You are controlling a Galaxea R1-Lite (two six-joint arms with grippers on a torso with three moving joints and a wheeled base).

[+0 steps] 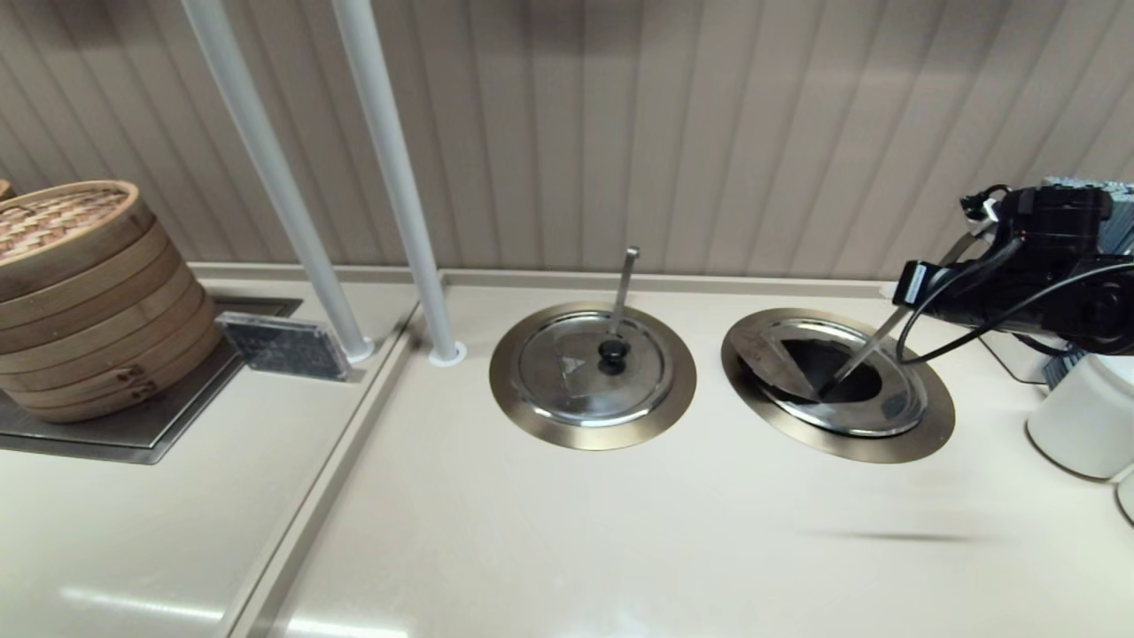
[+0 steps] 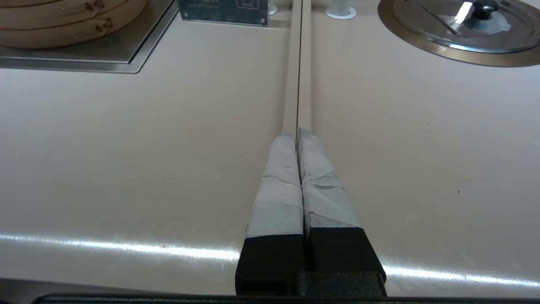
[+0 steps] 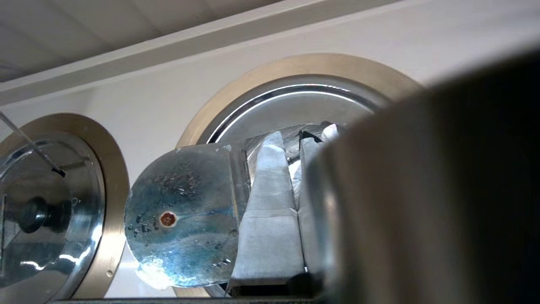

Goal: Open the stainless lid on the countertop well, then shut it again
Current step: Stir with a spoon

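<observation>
Ribbed pale panelling backs a beige countertop (image 1: 567,532) into which two round wells are sunk side by side near its rear edge. Toward the rear right corner sits the countertop well (image 1: 833,452), ringed by a wide brushed bronze flange. The stainless lid (image 1: 864,415) lies in it only partly: a shiny crescent with a small dark square mark covers the front, while a dark wedge of the interior gapes behind it. A flat ladle handle (image 1: 864,346) slants out of that gap toward the right.

From the right wrist, a hinged flap (image 3: 185,236) of the lid stands raised, its mottled bluish underside showing a rust-coloured rivet. The right gripper (image 3: 291,145) hangs just above this well, close against the flap's edge; whether it grips anything cannot be told.

The left gripper (image 2: 297,135) hovers over the countertop's seam near the front edge, tips pressed together on nothing.

A twin lid (image 1: 576,368) with a black knob lies flat at the rear centre, and bamboo steamers (image 1: 80,292) stand at the rear left.
</observation>
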